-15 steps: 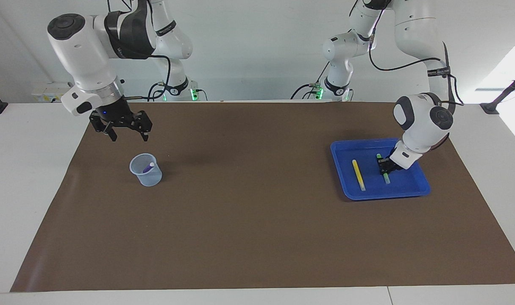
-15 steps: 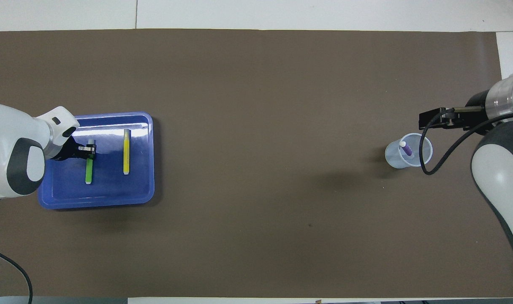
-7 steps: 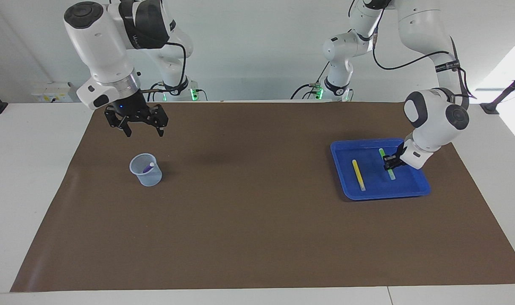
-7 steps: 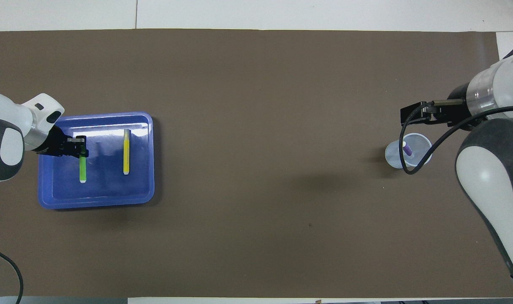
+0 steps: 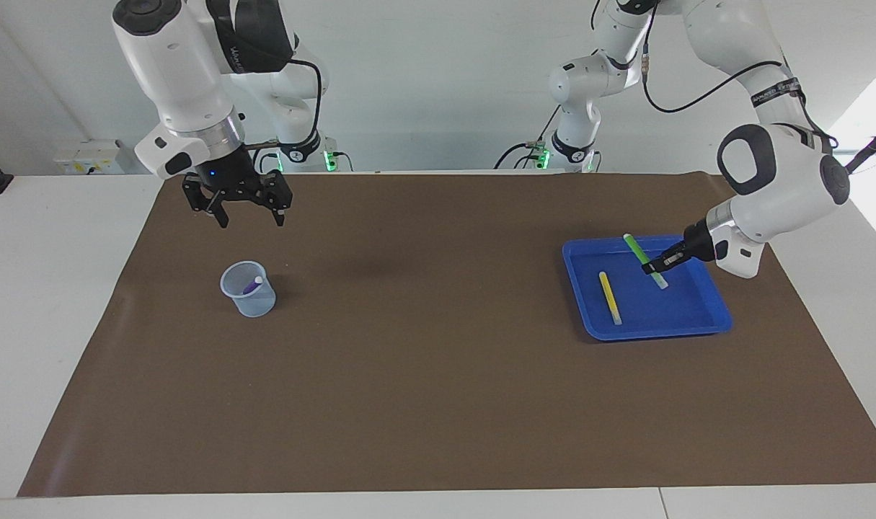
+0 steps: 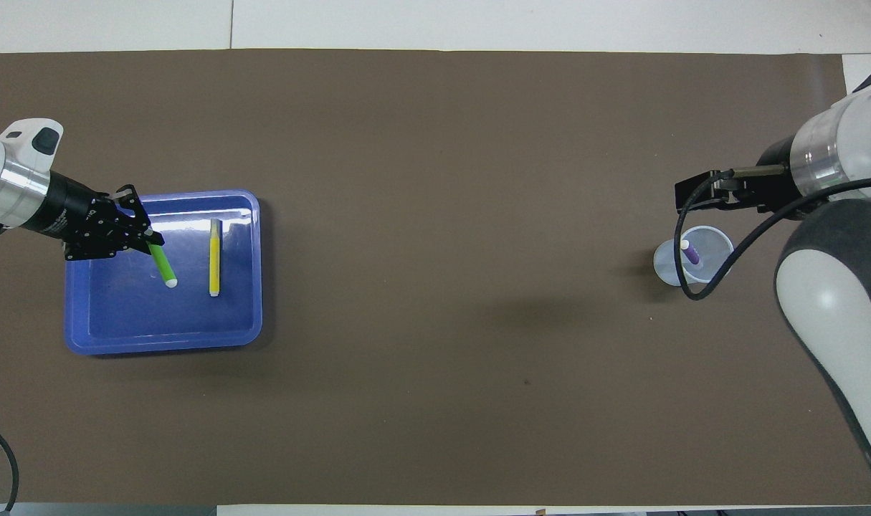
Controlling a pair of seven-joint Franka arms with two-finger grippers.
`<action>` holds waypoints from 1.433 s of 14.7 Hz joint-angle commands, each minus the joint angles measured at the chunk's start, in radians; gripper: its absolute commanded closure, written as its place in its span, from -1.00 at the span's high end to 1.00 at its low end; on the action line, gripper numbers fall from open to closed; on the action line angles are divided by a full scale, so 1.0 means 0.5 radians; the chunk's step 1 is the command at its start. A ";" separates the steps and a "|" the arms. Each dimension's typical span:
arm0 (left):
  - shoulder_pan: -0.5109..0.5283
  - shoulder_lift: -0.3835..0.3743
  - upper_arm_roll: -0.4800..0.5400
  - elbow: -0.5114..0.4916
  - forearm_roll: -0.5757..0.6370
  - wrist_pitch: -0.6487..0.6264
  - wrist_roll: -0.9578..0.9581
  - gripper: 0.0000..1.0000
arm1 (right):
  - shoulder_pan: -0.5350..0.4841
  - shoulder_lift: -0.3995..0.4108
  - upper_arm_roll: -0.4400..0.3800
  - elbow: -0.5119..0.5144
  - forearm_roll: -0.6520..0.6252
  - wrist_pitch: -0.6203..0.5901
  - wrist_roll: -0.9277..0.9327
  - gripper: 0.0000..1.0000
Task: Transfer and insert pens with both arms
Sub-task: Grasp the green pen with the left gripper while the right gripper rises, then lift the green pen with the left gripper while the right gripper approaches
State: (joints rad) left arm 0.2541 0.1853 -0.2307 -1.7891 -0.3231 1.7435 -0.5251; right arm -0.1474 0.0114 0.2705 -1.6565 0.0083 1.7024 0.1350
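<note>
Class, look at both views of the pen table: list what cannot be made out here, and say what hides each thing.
- Purple pen: its lower part, both views, blurred by the cup wall.
- Green pen: its gripped stretch, both views, covered by the left gripper.
- Right gripper: overhead view, partly covered by its own cable and wrist.
- Yellow pen in the tray: any print is too small.

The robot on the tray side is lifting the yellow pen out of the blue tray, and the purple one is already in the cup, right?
Not quite: the left gripper lifts the green pen; the facing view shows the yellow pen lying in the blue tray. The purple pen is in the cup.
</note>
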 commanded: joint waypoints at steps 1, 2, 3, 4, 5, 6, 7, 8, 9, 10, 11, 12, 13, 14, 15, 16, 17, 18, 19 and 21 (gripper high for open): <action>-0.100 -0.094 -0.020 0.004 -0.203 -0.054 -0.669 -1.00 | 0.132 0.038 -0.169 0.095 -0.047 -0.085 0.040 1.00; -0.149 -0.119 -0.023 -0.002 -0.277 -0.054 -0.868 -1.00 | 0.135 0.032 -0.179 0.092 -0.047 -0.088 0.040 1.00; -0.186 -0.152 -0.020 -0.011 -0.368 -0.054 -1.019 -1.00 | 0.147 0.023 -0.188 0.092 -0.047 -0.091 0.040 1.00; -0.213 -0.165 -0.023 -0.017 -0.464 -0.066 -1.160 -1.00 | 0.163 0.017 -0.213 0.092 -0.047 -0.116 0.040 1.00; -0.253 -0.177 -0.023 -0.021 -0.559 -0.124 -1.271 -1.00 | 0.184 0.014 -0.231 0.092 -0.047 -0.134 0.043 1.00; -0.287 -0.202 -0.023 -0.048 -0.645 -0.164 -1.351 -1.00 | 0.194 0.014 -0.240 0.092 -0.047 -0.140 0.043 1.00; -0.303 -0.229 -0.023 -0.103 -0.776 -0.161 -1.422 -1.00 | 0.194 0.011 -0.240 0.089 -0.047 -0.140 0.043 1.00; -0.318 -0.260 -0.020 -0.146 -0.908 -0.155 -1.456 -1.00 | 0.197 0.011 -0.240 0.088 -0.047 -0.140 0.043 1.00; -0.327 -0.281 -0.023 -0.186 -1.007 -0.155 -1.481 -1.00 | 0.203 0.011 -0.240 0.088 -0.047 -0.140 0.046 1.00; -0.364 -0.321 -0.023 -0.223 -1.068 -0.152 -1.484 -1.00 | 0.224 0.008 -0.253 0.085 -0.047 -0.140 0.046 1.00; -0.404 -0.346 -0.026 -0.269 -1.160 -0.146 -1.481 -1.00 | 0.233 -0.001 -0.271 0.076 -0.050 -0.140 0.046 1.00; -0.410 -0.370 -0.033 -0.309 -1.249 -0.137 -1.478 -1.00 | 0.240 -0.020 -0.274 0.067 -0.050 -0.140 0.046 1.00; -0.453 -0.392 -0.033 -0.348 -1.326 -0.100 -1.481 -1.00 | 0.255 -0.023 -0.286 0.067 -0.050 -0.143 0.043 1.00; -0.499 -0.422 -0.027 -0.407 -1.415 -0.030 -1.487 -1.00 | 0.288 -0.023 -0.323 0.067 -0.050 -0.143 0.043 1.00; -0.526 -0.450 -0.027 -0.459 -1.473 0.025 -1.487 -1.00 | 0.310 -0.032 -0.354 0.067 -0.050 -0.150 0.043 1.00; -0.587 -0.472 -0.027 -0.508 -1.498 0.105 -1.484 -1.00 | 0.322 -0.047 -0.363 0.061 -0.050 -0.150 0.043 1.00; -0.634 -0.484 -0.033 -0.539 -1.511 0.178 -1.484 -1.00 | 0.319 -0.047 -0.363 0.061 -0.050 -0.162 0.043 1.00; -0.670 -0.502 -0.033 -0.585 -1.577 0.252 -1.484 -1.00 | 0.313 -0.054 -0.363 0.064 -0.050 -0.168 0.043 1.00; -0.698 -0.518 -0.033 -0.622 -1.645 0.310 -1.481 -1.00 | 0.310 -0.054 -0.363 0.070 -0.047 -0.180 0.040 1.00; -0.772 -0.536 -0.033 -0.674 -1.756 0.458 -1.484 -1.00 | 0.319 -0.063 -0.363 0.082 -0.035 -0.202 0.040 1.00</action>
State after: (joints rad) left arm -0.0939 -0.0318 -0.2586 -2.0607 -1.1466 1.9017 -1.2563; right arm -0.0012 -0.0091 0.0950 -1.6241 0.0076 1.6240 0.1352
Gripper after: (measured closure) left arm 0.833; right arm 0.000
